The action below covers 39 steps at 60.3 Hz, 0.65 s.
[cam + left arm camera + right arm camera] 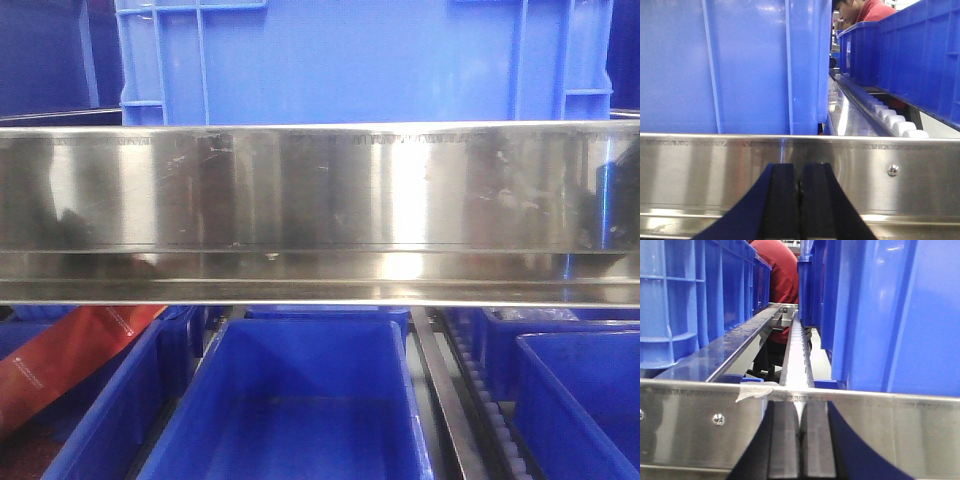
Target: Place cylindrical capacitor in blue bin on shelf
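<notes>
The shelf's shiny scratched steel front rail spans the front view. A large blue bin stands on the shelf behind it, and it also shows in the left wrist view. My left gripper is shut and empty, close in front of the rail. My right gripper is shut and empty, in front of the rail at a roller track between two blue bins. No cylindrical capacitor is in view.
Below the rail, open blue bins sit side by side, with a red package in the left one. A person in a red shirt stands behind the shelf. White rollers run beside a bin on the right.
</notes>
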Available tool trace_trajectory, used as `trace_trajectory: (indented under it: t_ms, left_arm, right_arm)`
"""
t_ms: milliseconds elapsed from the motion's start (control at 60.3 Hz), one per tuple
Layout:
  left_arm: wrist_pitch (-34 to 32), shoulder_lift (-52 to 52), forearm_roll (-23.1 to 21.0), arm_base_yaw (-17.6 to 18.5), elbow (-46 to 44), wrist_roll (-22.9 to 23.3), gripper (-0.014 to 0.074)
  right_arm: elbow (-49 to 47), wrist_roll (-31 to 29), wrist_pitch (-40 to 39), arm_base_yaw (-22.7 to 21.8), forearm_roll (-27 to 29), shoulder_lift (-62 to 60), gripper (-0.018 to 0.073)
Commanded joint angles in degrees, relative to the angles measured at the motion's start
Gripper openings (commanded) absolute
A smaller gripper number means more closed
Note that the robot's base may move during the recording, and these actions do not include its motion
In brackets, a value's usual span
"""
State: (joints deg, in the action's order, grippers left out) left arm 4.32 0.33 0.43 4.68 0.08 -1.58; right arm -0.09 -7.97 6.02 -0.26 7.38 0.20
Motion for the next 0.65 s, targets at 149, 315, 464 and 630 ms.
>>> trace_trajectory:
  t_ms: [149, 315, 464, 630]
  left_arm:
    - [-0.9, -0.3, -0.4, -0.1, -0.1, -0.1, -0.0111]
    - [-0.9, -0.3, -0.4, -0.1, -0.1, -0.1, -0.0111]
    - [-0.9, -0.3, -0.4, -0.1, -0.1, -0.1, -0.0111]
    - [-0.9, -0.3, -0.4, -0.1, -0.1, -0.1, -0.0111]
  right_arm:
    - [0.1, 0.0, -1.4, -0.3, 0.4, -0.2, -0.0162]
    - [0.1, 0.0, -1.4, -0.3, 0.4, -0.2, -0.0162]
    - [0.1, 0.0, -1.4, -0.3, 0.4, -0.2, -0.0162]
    - [0.1, 0.0, -1.4, -0.3, 0.4, -0.2, -0.0162]
